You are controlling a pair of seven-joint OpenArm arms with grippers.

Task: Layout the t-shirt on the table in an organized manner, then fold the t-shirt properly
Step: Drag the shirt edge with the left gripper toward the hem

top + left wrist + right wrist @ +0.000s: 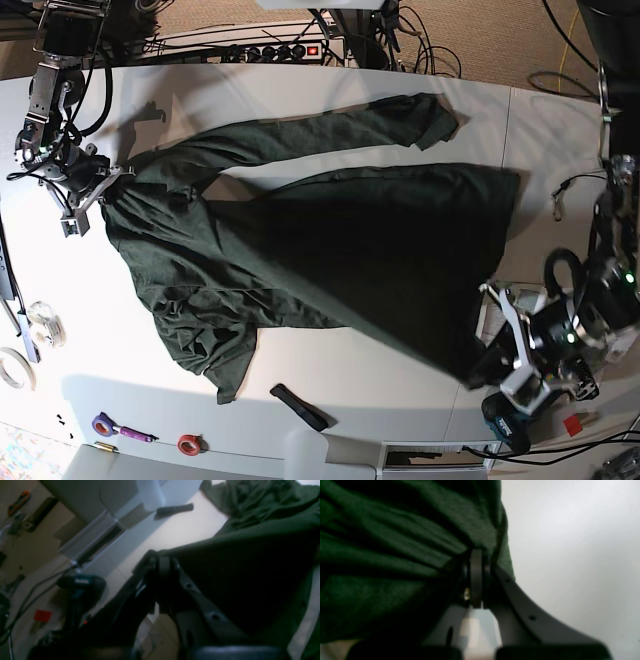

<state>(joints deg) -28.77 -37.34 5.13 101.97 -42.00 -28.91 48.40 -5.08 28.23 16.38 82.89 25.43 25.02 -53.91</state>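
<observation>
A dark green t-shirt lies spread and creased across the white table, one sleeve reaching toward the back right. My right gripper is at the shirt's left edge. In the right wrist view this right gripper is shut on bunched green cloth. My left gripper is at the shirt's near right corner. In the left wrist view the left gripper is shut on the cloth's edge, which is lifted off the table.
A black marker-like object lies near the front edge. Tape rolls sit at the far left, a purple item and a red roll at the front left. A teal drill stands below the table's front right.
</observation>
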